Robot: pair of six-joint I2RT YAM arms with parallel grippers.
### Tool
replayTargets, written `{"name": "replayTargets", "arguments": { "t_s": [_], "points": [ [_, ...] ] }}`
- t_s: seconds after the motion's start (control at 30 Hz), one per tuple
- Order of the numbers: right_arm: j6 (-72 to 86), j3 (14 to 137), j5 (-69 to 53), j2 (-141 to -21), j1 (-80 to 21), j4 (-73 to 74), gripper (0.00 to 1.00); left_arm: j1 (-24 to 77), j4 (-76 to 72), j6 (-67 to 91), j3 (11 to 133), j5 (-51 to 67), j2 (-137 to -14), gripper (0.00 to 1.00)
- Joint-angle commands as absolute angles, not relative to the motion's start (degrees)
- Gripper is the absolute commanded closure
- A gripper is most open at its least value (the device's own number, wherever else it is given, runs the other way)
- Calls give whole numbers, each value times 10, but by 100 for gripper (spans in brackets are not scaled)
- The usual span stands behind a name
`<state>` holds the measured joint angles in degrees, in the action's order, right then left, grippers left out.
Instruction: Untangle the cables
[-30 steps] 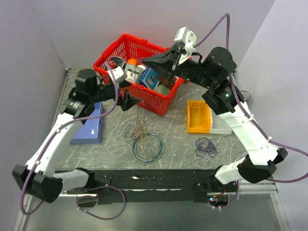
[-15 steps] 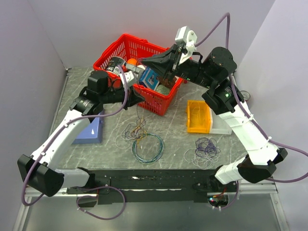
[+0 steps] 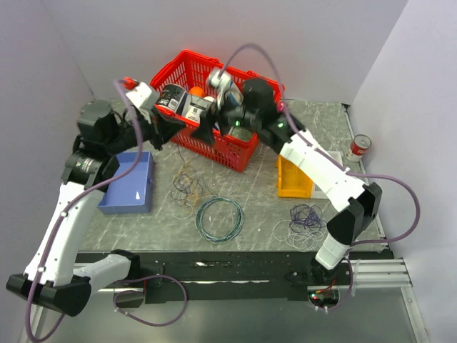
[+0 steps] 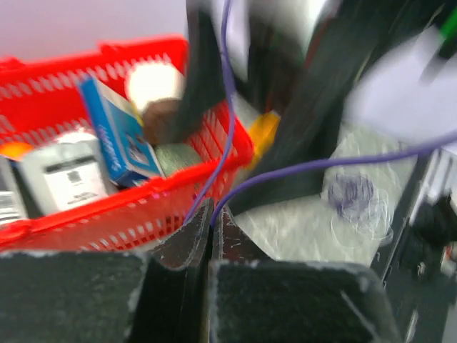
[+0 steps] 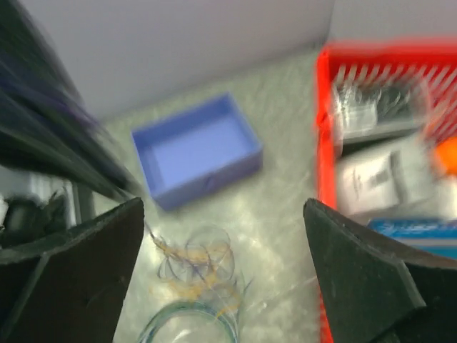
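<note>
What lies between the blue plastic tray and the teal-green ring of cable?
A small tangle of thin yellowish and dark wires lies there; the top view shows it.

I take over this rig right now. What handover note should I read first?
Left pincer: shut, apparently on a purple strand.
Right pincer: open, empty, beside the red basket.
Cables: one yellowish-dark tangle in front of the basket, one purple-white tangle near the yellow bin.
Done: nothing separated.
Left: untangle both clumps.
</note>
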<state>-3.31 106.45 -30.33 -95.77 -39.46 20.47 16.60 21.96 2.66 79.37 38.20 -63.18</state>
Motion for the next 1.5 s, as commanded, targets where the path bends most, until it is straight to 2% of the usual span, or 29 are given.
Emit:
{"name": "replayTargets", "arguments": {
  "t_s": [0.0, 0.03, 0.13, 0.23, 0.4, 0.5, 0.53, 0.57, 0.63, 0.67, 0.77, 0.83, 0.87, 0.9, 1.03, 1.13, 1.3, 1.47],
  "points": [
    [-7, 950, -343, -908, -396, 135, 0, 159, 176, 99, 841, 321, -612, 99],
    [-2, 886, -349, -897, -397, 95, 0, 159, 176, 103, 845, 314, -613, 99],
    [24, 798, -380, -877, -416, -45, 0, 159, 176, 120, 857, 300, -611, 99],
    [40, 760, -411, -896, -432, -151, 0, 159, 171, 128, 863, 313, -609, 99],
    [55, 801, -439, -962, -430, -189, 0, 159, 177, 128, 880, 330, -610, 99],
    [57, 819, -466, -983, -432, -201, 8, 159, 174, 131, 886, 331, -611, 99],
    [62, 824, -468, -994, -432, -198, 12, 159, 174, 131, 888, 330, -611, 99],
    [64, 828, -472, -1000, -432, -193, 22, 158, 172, 127, 893, 330, -612, 99],
    [68, 834, -478, -1012, -432, -185, 34, 157, 171, 123, 901, 322, -615, 99],
    [69, 832, -479, -1015, -432, -185, 48, 155, 170, 117, 910, 318, -616, 99],
    [68, 819, -480, -1019, -432, -185, 69, 150, 163, 103, 938, 297, -621, 99],
    [64, 810, -474, -1022, -432, -182, 80, 146, 163, 94, 954, 274, -627, 99],
    [62, 808, -473, -1025, -432, -178, 94, 144, 163, 86, 971, 266, -628, 99],
    [62, 806, -470, -1028, -432, -172, 100, 142, 163, 83, 978, 258, -631, 99],
    [60, 804, -464, -1050, -432, -162, 100, 135, 153, 73, 1025, 196, -645, 99],
    [50, 798, -441, -1067, -432, -139, 100, 130, 142, 33, 1077, 106, -661, 99],
    [40, 788, -412, -1093, -432, -93, 100, 127, 94, -75, 1139, -22, -677, 99],
    [34, 759, -384, -1098, -432, -63, 100, 126, 48, -178, 1179, -83, -698, 99]
  ]
}}
